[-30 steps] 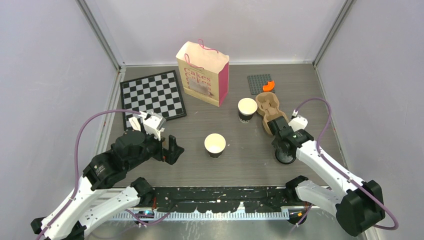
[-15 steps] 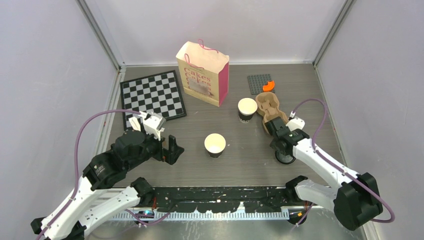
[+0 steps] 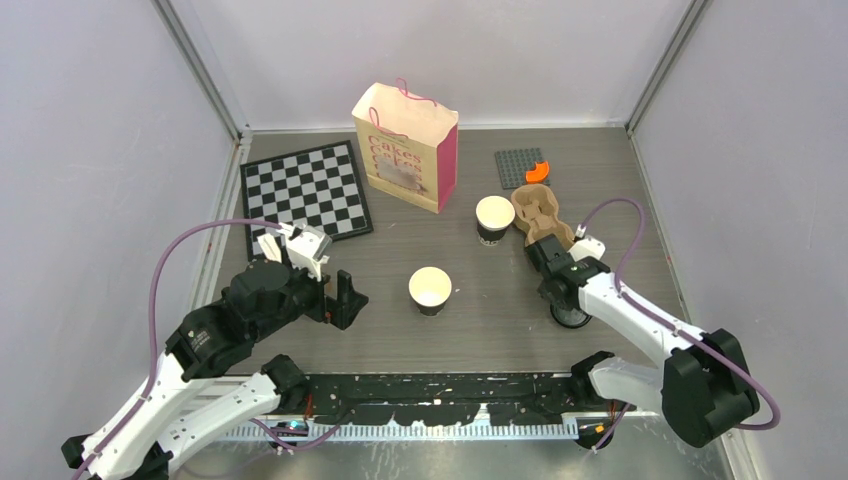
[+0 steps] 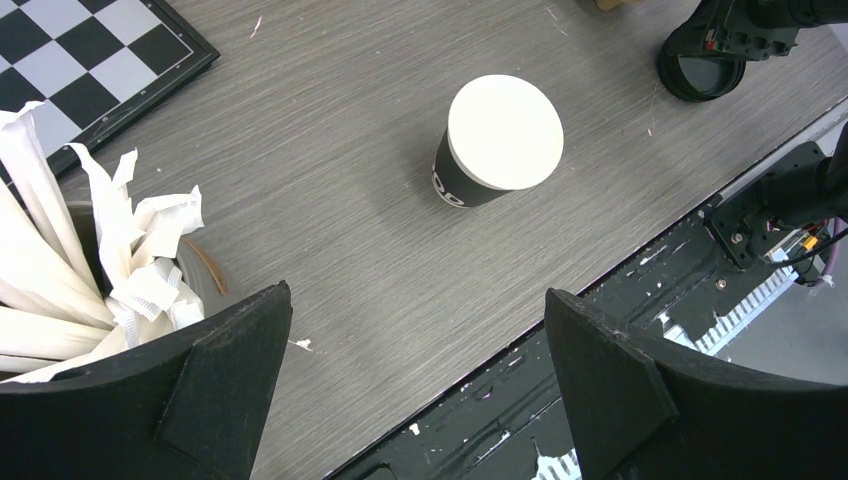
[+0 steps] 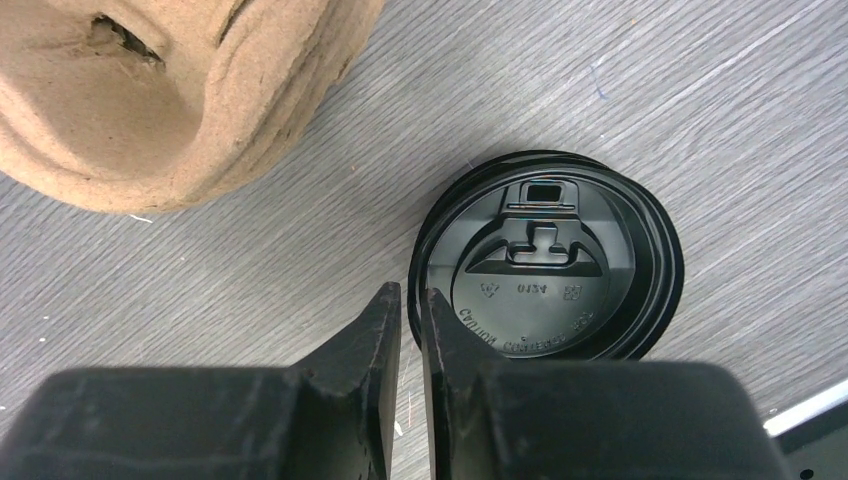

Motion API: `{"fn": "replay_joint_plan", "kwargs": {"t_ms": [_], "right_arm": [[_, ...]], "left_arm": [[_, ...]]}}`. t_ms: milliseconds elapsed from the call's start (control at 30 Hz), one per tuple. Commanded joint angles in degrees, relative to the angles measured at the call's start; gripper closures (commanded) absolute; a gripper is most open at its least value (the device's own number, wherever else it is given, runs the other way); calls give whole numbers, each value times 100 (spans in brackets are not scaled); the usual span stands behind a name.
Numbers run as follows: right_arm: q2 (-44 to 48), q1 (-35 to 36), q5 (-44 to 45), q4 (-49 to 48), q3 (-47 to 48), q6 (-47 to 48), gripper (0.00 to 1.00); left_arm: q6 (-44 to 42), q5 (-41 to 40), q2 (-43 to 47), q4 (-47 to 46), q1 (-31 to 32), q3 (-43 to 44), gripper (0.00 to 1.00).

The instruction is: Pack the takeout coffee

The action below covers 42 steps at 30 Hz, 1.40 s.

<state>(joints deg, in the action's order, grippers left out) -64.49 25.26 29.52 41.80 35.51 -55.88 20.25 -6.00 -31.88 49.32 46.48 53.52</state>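
Two lidless paper coffee cups stand upright on the table: one in the middle (image 3: 430, 288), also in the left wrist view (image 4: 495, 135), and one farther back (image 3: 494, 217) next to the brown carrier (image 3: 540, 222). A round black lid (image 5: 560, 270) lies flat at the near right (image 3: 572, 315); a second rim shows under its upper left edge. My right gripper (image 5: 412, 295) is closed to a thin gap on that lid's left rim, one finger outside and one on the lid. My left gripper (image 4: 415, 380) hangs wide open and empty near the table's front edge, left of the middle cup (image 3: 345, 300).
A cup of white paper sticks (image 4: 70, 270) sits beside my left gripper. A chessboard (image 3: 305, 190) lies at the back left, a paper bag (image 3: 405, 145) stands at the back middle, and a grey plate (image 3: 520, 168) with an orange piece (image 3: 537, 172) lies at the back right.
My right arm has come down a little over the lid. The left arm and both cups have not moved.
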Motion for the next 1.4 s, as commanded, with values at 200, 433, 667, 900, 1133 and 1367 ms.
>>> {"fn": "replay_joint_plan", "kwargs": {"t_ms": [200, 433, 667, 900, 1133, 1367], "right_arm": [[-28, -28, 250, -277, -19, -70, 88], [154, -25, 307, -182, 85, 75, 97], [402, -26, 394, -96, 180, 256, 100], [684, -26, 500, 210, 389, 366, 100], [1162, -27, 350, 569, 727, 598, 100], [1766, -21, -248, 1027, 1364, 932, 100]], "left_arm": [[-138, -3, -2, -120, -7, -8, 0], [-144, 2, -42, -109, -7, -8, 0], [-144, 0, -32, -107, -7, -10, 0], [-144, 28, -55, -107, -7, -19, 0], [-123, -106, -95, -62, -7, 13, 0], [-111, -260, -40, -104, -7, 19, 0]]}}
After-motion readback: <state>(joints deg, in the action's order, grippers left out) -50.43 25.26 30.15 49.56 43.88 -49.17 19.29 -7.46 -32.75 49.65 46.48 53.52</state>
